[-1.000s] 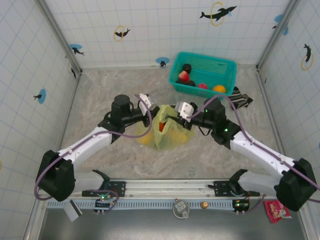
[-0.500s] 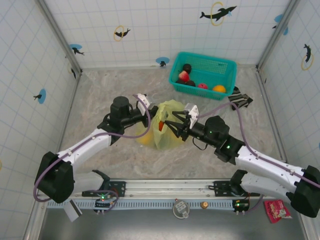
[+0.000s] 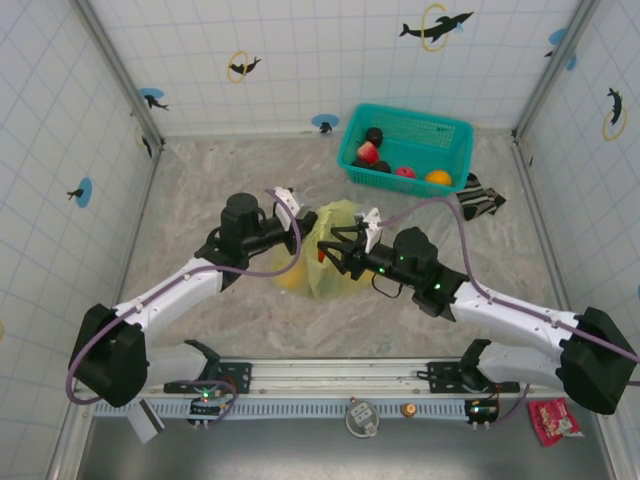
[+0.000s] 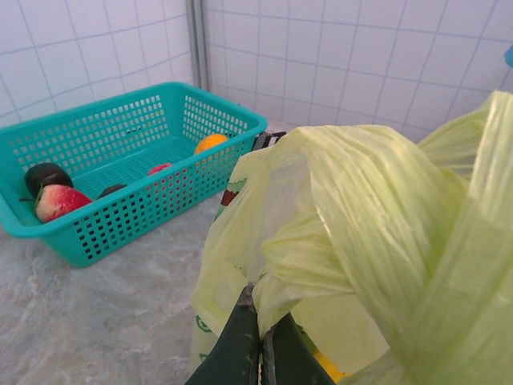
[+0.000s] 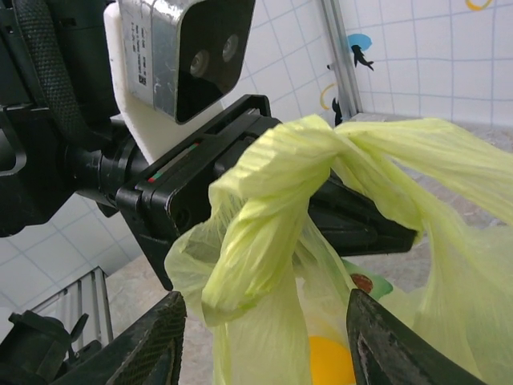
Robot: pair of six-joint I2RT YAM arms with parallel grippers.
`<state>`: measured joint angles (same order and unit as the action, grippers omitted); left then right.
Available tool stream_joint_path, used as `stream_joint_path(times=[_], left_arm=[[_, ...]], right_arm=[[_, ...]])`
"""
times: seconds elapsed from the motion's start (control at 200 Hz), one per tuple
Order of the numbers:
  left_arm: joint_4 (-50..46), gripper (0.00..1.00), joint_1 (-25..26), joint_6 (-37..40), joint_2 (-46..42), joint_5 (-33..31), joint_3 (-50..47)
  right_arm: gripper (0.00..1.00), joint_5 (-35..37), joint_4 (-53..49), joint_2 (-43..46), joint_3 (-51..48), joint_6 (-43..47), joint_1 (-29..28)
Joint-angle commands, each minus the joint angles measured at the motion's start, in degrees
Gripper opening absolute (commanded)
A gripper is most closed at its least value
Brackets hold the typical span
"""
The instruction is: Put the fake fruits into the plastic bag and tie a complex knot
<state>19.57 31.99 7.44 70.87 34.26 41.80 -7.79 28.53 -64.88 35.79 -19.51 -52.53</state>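
The yellow-green plastic bag (image 3: 338, 262) stands mid-table with fake fruits inside: an orange one (image 3: 322, 254) and a yellow one (image 5: 333, 361) show through. My left gripper (image 3: 306, 216) is shut on a fold of the bag's upper plastic (image 4: 321, 265), its fingers (image 4: 240, 345) pressed together. The handles are bunched into a twisted strand (image 5: 268, 208) that hangs across the left gripper's black fingers (image 5: 361, 220). My right gripper (image 5: 264, 341) is open at the bag's middle (image 3: 336, 250), one finger on each side of that strand without pinching it. Whether a knot is tied I cannot tell.
A teal mesh basket (image 3: 440, 132) at the back right holds more fake fruits: a dark one (image 4: 44, 175), a red-and-peach one (image 4: 60, 200), a red one (image 4: 159, 168) and an orange one (image 4: 210, 142). A striped cloth (image 3: 482, 200) lies right of the bag. Tiled walls enclose the table.
My right arm has swung left and down from the bag's upper right to its middle, and its jaws have opened wider. The left gripper has kept its grip in place.
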Motion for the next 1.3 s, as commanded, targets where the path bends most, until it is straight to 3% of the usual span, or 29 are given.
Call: stream_joint_path(times=[0.0, 0.165, 0.56, 1.071, 1.296], left_arm=[[1.7, 0.0, 0.5, -0.4, -1.1, 0.3, -0.2], [1.6, 0.0, 1.0, -0.5, -1.0, 0.2, 0.0], [1.2, 0.0, 1.1, -0.4, -1.3, -1.4, 0.1], [2.8, 0.0, 0.2, -1.8, -2.3, -8.4, -1.6], [3.4, 0.0, -1.1, -2.5, -3.4, -14.7, -2.8]], right_arm=[[0.54, -0.1, 3.7, -0.8, 3.6, -0.4, -0.2], [0.5, -0.2, 5.1, -2.0, 3.8, -0.4, 0.1], [0.01, -0.8, 4.1, -1.9, 3.5, -0.7, 0.8], [0.0, 1.2, 0.0, 4.2, -2.7, -3.6, 0.5], [0.0, 2.7, -2.7, 7.3, -6.0, -4.4, 0.3]])
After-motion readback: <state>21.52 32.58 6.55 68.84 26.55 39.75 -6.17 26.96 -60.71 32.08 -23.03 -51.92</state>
